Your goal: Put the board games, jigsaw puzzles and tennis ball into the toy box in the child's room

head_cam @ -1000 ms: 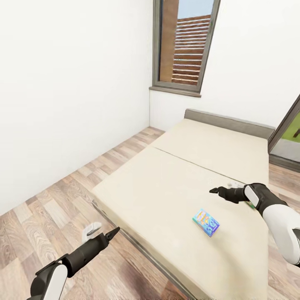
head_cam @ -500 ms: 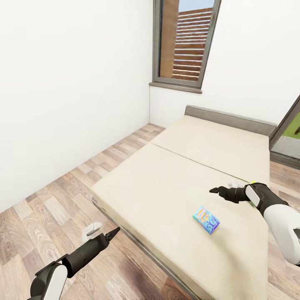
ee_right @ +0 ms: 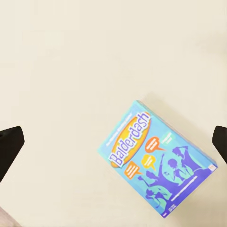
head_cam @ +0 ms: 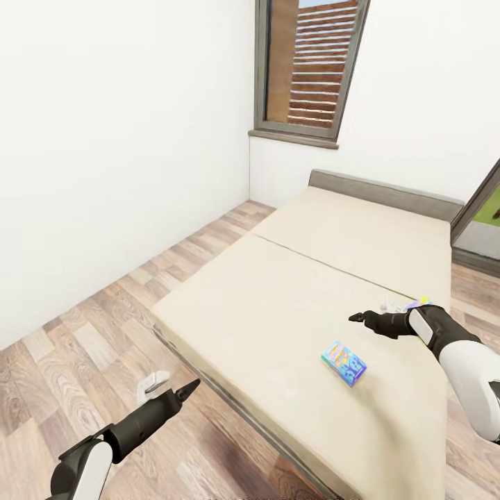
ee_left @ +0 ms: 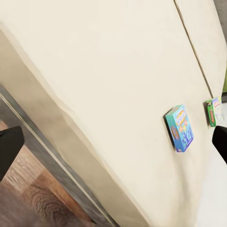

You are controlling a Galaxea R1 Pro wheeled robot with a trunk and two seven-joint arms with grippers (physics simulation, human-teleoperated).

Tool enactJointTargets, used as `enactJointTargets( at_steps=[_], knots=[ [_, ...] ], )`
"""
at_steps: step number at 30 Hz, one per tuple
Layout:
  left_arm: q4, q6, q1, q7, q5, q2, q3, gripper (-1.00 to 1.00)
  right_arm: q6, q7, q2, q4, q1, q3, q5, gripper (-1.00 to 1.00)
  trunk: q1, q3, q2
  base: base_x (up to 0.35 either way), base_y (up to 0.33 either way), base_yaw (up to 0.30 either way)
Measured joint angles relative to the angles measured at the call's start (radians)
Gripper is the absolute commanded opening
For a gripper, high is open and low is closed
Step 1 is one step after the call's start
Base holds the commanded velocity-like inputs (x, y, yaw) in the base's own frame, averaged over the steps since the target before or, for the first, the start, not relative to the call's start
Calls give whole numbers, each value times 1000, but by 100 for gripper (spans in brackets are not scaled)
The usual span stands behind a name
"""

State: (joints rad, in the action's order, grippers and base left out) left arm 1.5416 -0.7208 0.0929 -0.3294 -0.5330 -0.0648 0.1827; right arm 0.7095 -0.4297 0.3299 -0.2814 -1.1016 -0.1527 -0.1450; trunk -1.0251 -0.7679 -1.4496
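Note:
A blue board game (head_cam: 344, 363), a flat box printed "Balderdash", lies face up on the beige mattress of the bed (head_cam: 278, 305). My right gripper (head_cam: 357, 317) hovers open a little above and beyond this box. In the right wrist view the box (ee_right: 156, 158) lies between the two spread fingertips (ee_right: 9, 146), untouched. A second board game (head_cam: 419, 303) peeks out behind my right forearm; in the left wrist view it (ee_left: 214, 111) is white-green, just beyond the blue box (ee_left: 179, 128). My left gripper (head_cam: 186, 389) is open and empty over the floor by the bed's near corner.
A white wall runs along the left, with a strip of wood-plank floor (head_cam: 104, 326) between it and the bed. The small white shape by my left gripper is part of the gripper. A dark-framed window (head_cam: 305, 69) and grey headboard (head_cam: 385, 194) stand at the back.
The whole picture has shifted slightly, so the camera moved. More of the second game now shows beside my right forearm. Both grippers keep their pose and stay open.

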Motion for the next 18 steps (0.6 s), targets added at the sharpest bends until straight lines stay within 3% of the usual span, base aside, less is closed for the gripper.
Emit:
enactJointTargets(
  at_steps=[18],
  knots=[
    [-3, 2, 0, 5, 1, -1, 0, 100, 0, 0, 0, 0, 0, 0, 1, 100, 0, -29, 0, 0, 0, 0]
  ],
)
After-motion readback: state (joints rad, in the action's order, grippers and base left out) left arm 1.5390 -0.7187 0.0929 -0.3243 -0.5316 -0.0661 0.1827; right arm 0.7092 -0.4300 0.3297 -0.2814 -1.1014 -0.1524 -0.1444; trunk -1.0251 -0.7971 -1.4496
